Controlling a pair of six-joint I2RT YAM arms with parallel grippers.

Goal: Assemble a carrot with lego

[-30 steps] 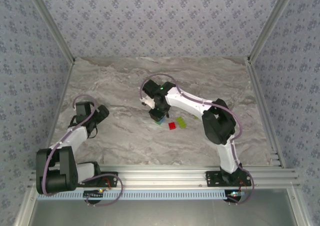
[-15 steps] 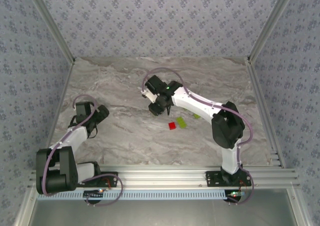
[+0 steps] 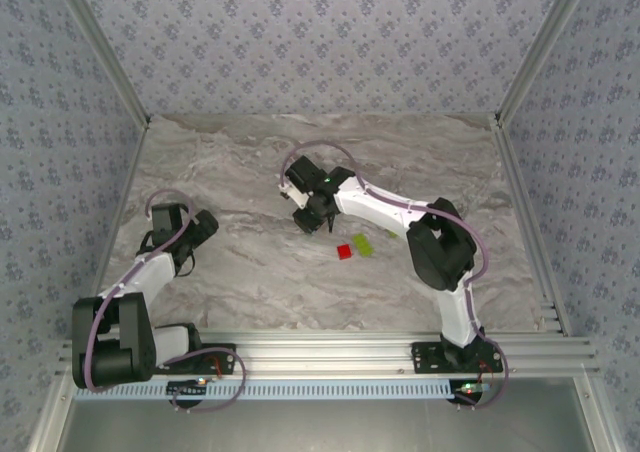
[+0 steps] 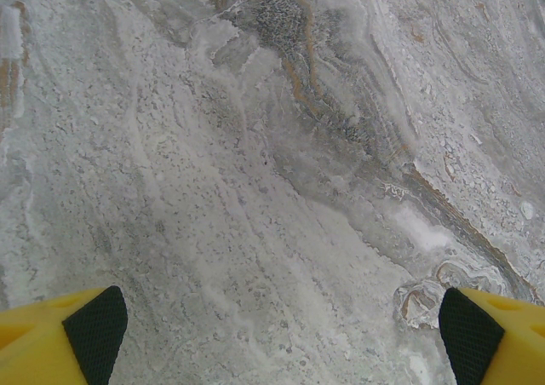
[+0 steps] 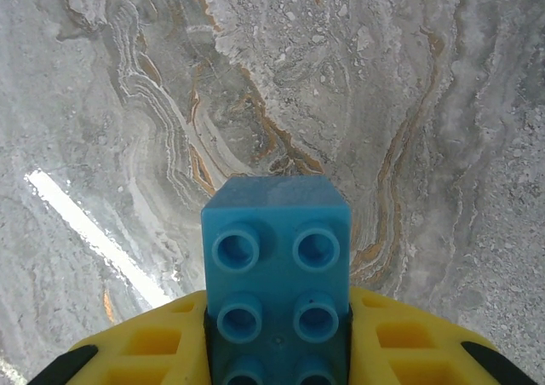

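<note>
The right gripper point(image 5: 277, 342) pinches a light blue lego brick point(image 5: 277, 249) between its yellow fingers point(image 5: 145, 351). The brick's studs face the wrist camera, and it is held clear above the grey marbled table point(image 5: 128, 104). In the top view this gripper point(image 3: 312, 218) hangs over the middle of the table. A red brick point(image 3: 344, 252) and a yellow-green brick point(image 3: 362, 245) lie just beside each other on the surface near it, with another yellow-green piece point(image 3: 393, 233) a little farther right. The left gripper point(image 4: 281, 325) sits well apart on the left side, its jaws spread wide over the marble.

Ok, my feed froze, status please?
Left gripper open. Right gripper shut on blue brick. Red brick, yellow-green brick loose on table. Nothing blocking.
</note>
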